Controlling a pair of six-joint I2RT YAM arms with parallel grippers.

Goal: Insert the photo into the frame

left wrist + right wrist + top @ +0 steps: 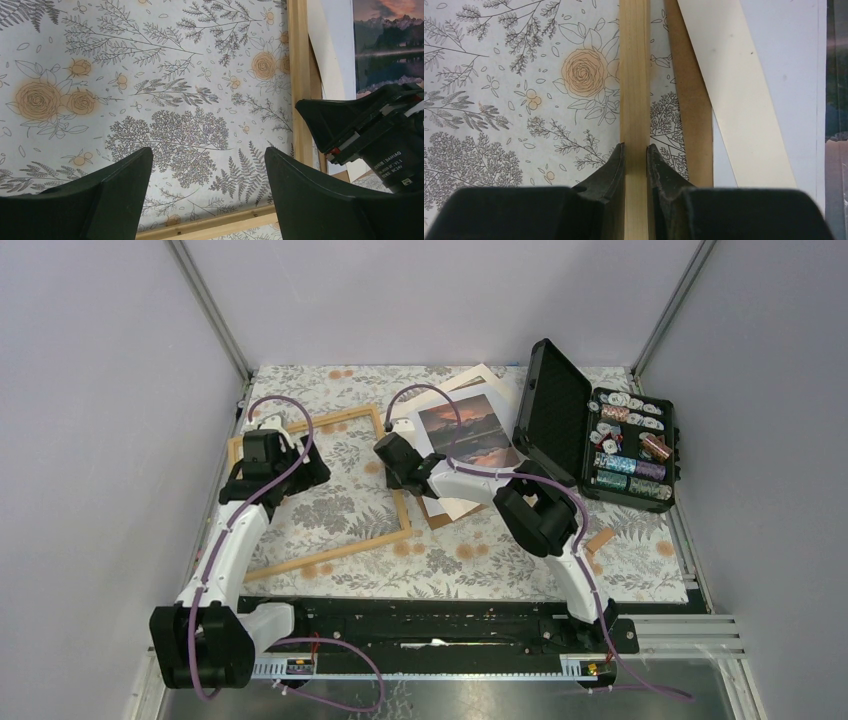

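Floral-print tablecloth (pixel 480 560), seen from above: large thin light-wood rectangular picture frame (pixel 330 552) flat on cloth, left of centre, slightly askew, only cloth inside its opening. Rectangular paper photo (pixel 470 430), orange-pink sunset over dark mtns w/ white border: outside frame, just beside its rt rail, face up atop cream window mat (pixel 487 374) and plain brown backing board (pixel 447 516), btwn frame and open black hard case (pixel 548 405) holding rows of poker chips (pixel 630 450). Rt gripper (pixel 393 473): low at frame's rt rail. Wrist view: rt gripper (pixel 635 150) closed on frame (pixel 634 75), one finger pressed to each side of the pale wood rail; backing board (pixel 691 100) and mat (pixel 739 100) just rt of rail. Left gripper (pixel 277 477): above frame's opening nr its middle. Wrist view: left gripper (pixel 207 152) spread wide, holding nothing, cloth below; frame (pixel 299 75) to the rt, photo (pixel 387 45) beyond it.
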